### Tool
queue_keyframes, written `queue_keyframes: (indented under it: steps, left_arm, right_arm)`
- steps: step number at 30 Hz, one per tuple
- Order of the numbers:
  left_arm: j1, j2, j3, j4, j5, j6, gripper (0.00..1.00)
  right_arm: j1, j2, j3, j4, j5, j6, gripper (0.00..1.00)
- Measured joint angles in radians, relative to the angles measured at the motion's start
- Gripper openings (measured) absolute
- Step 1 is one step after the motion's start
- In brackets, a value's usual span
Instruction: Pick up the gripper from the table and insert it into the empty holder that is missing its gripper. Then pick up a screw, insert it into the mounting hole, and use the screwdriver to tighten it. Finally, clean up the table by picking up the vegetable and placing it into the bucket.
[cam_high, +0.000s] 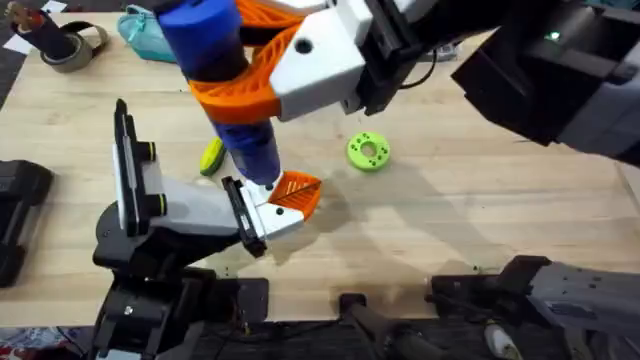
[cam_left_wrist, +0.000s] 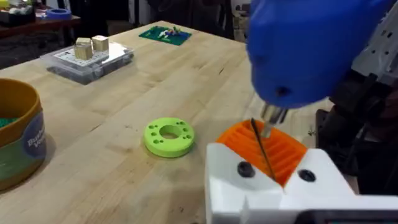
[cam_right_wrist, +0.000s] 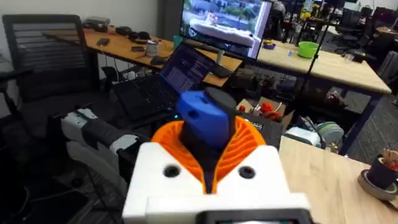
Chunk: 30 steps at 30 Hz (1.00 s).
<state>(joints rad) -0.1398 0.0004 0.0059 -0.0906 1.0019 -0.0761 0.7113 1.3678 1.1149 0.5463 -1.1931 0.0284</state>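
My right gripper (cam_high: 250, 88), a large orange-and-white claw, is shut around the thick blue screwdriver (cam_high: 225, 70) and holds it nearly upright. Its thin metal bit (cam_left_wrist: 264, 146) points down onto the small white gripper with the orange ribbed finger (cam_high: 287, 200). That piece sits at the tip of the holder (cam_high: 190, 205), just past the black clamp plate (cam_high: 243, 215). The holder is my left arm's end. My left gripper (cam_left_wrist: 264, 134) looks shut, with the orange pads (cam_left_wrist: 236, 140) together. The yellow-green vegetable (cam_high: 211, 157) lies on the table (cam_high: 450, 220) beside the screwdriver. The bucket (cam_left_wrist: 15, 137) stands farther off.
A lime-green disc with holes (cam_high: 368, 151) lies right of the holder. A teal pouch (cam_high: 150, 35) and tape rolls (cam_high: 70, 45) sit at the far left. The left wrist view shows a clear box with wooden blocks (cam_left_wrist: 87, 59) and a green mat (cam_left_wrist: 165, 34).
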Motion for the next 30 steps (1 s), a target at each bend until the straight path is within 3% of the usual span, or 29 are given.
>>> queue_keyframes:
  steps: [30]
  left_arm:
    - [0.000, 0.000, 0.000, 0.000, 0.000, 0.000, 0.018]
  right_arm:
    - [0.007, 0.000, 0.000, -0.046, 0.003, -0.049, 0.040]
